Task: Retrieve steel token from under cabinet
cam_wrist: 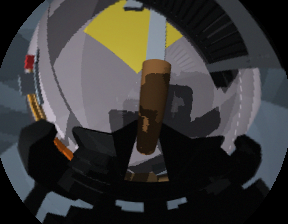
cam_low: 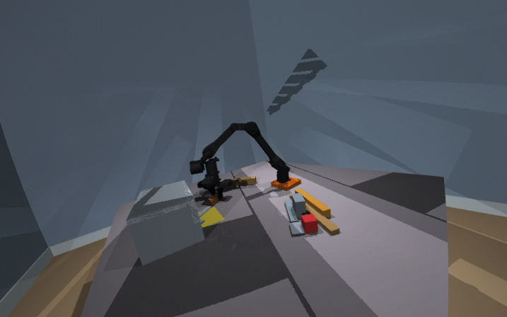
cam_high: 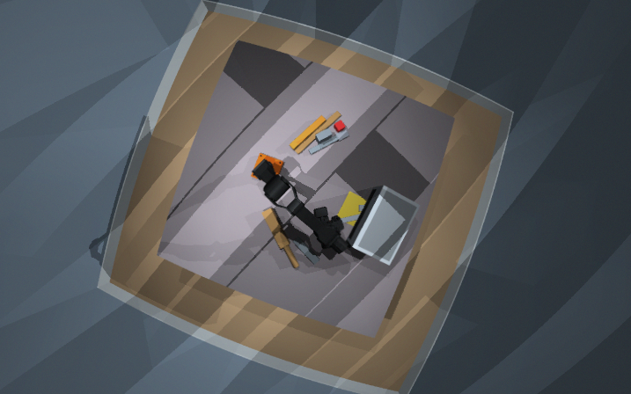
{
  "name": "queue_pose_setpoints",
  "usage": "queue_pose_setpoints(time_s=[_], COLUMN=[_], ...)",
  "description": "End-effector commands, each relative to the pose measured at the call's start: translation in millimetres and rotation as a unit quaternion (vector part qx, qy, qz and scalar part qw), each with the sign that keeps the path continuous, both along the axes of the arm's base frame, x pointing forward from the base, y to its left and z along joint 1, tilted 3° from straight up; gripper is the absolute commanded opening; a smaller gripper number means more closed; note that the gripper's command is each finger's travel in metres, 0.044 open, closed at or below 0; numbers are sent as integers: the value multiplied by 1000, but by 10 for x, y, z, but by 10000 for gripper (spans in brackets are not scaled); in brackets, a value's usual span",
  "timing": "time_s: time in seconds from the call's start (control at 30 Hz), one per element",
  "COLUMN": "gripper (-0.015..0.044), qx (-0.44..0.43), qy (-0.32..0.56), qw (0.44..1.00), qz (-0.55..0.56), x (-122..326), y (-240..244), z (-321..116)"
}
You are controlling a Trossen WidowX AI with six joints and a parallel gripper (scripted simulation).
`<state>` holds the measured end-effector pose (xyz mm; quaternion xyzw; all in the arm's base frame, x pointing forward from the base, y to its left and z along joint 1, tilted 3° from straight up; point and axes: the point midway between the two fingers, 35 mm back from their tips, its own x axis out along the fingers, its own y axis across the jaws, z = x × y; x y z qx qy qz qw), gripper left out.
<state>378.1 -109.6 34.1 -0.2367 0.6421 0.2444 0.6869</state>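
Note:
My gripper [cam_high: 329, 219] [cam_low: 213, 192] [cam_wrist: 148, 123] is shut on the brown wooden handle [cam_low: 211, 200] [cam_wrist: 154, 100] of a tool, low over the table. Its flat grey blade [cam_high: 349, 218] [cam_wrist: 156, 40] reaches over the yellow marked area [cam_high: 350, 200] [cam_low: 212, 218] [cam_wrist: 112, 35] towards the cabinet [cam_high: 381, 227] [cam_low: 168, 234]. A small flat grey piece [cam_high: 361, 207] [cam_wrist: 134, 5] shows beside the blade, over the yellow area's cabinet side; whether it is the token or the tool's tip I cannot tell. The blade's far end is hidden.
A wooden hammer-shaped thing [cam_high: 278, 235] [cam_low: 247, 180] lies on the arm's near side, with a grey strip [cam_high: 307, 251] beside it. Across the table lie an orange bar [cam_high: 307, 132] [cam_low: 314, 203], a tan bar [cam_low: 328, 225], grey pieces [cam_high: 324, 135] and a red cube [cam_high: 340, 126] [cam_low: 309, 223].

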Motion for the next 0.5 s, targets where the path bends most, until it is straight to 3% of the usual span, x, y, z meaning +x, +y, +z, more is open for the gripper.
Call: queue_pose_setpoints(time_s=[0.0, 0.47], gripper=[0, 0], qx=[-1, 0], qy=[0, 1], qw=[1000, 1000], qz=[-1, -1], x=[5, -89], y=[28, 143], z=[-1, -16])
